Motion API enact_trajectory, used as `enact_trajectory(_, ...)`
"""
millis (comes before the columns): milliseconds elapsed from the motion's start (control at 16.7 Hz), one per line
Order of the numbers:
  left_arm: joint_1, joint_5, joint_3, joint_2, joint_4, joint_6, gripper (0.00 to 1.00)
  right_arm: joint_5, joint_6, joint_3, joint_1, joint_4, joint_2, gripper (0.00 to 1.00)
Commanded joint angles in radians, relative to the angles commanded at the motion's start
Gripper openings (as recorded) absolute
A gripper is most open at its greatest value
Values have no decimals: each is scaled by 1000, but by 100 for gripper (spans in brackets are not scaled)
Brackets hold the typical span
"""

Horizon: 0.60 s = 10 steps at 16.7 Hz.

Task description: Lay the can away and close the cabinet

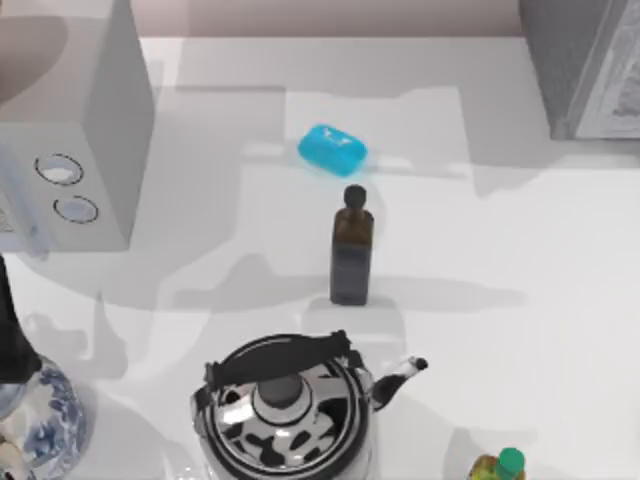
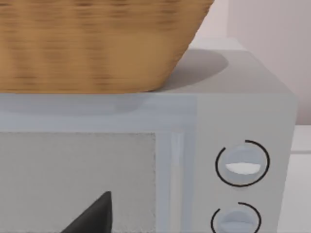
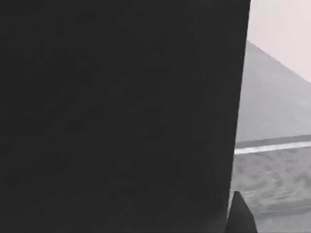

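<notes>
The can is hidden. The cabinet (image 1: 575,70) stands at the table's far right corner, grey and speckled, with its pale framed door panel (image 1: 622,90) facing the front. In the right wrist view a large dark surface sits very close, with grey speckled cabinet (image 3: 272,184) siding beside it. A dark part of my right gripper (image 3: 240,218) pokes in at the edge. My left gripper (image 2: 95,218) appears as a dark tip in front of the white box with two dials (image 2: 240,165). My left arm (image 1: 8,340) sits at the table's left edge.
The white dial box (image 1: 70,150) stands at the far left, with a wicker basket (image 2: 97,43) on top. On the table are a blue soap (image 1: 332,149), a brown bottle (image 1: 352,255), a kettle (image 1: 285,410), a blue-patterned vase (image 1: 40,425) and a small green-capped bottle (image 1: 500,466).
</notes>
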Motion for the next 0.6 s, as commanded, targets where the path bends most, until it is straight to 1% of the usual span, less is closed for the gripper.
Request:
enact_trajectory(180, 0, 0, 0, 0, 0, 0, 100, 270, -3, -6, 283, 0, -22, 100)
enact_trajectory(300, 0, 0, 0, 0, 0, 0, 100, 409, -6, -10, 426, 7, -44, 100)
enact_trajectory(420, 0, 0, 0, 0, 0, 0, 100, 505, -9, -13, 524, 16, -66, 100)
enact_trajectory(480, 0, 0, 0, 0, 0, 0, 100, 537, -11, -14, 557, 20, -74, 100)
enact_trajectory(600, 0, 0, 0, 0, 0, 0, 100, 571, -12, -15, 592, 24, -84, 100)
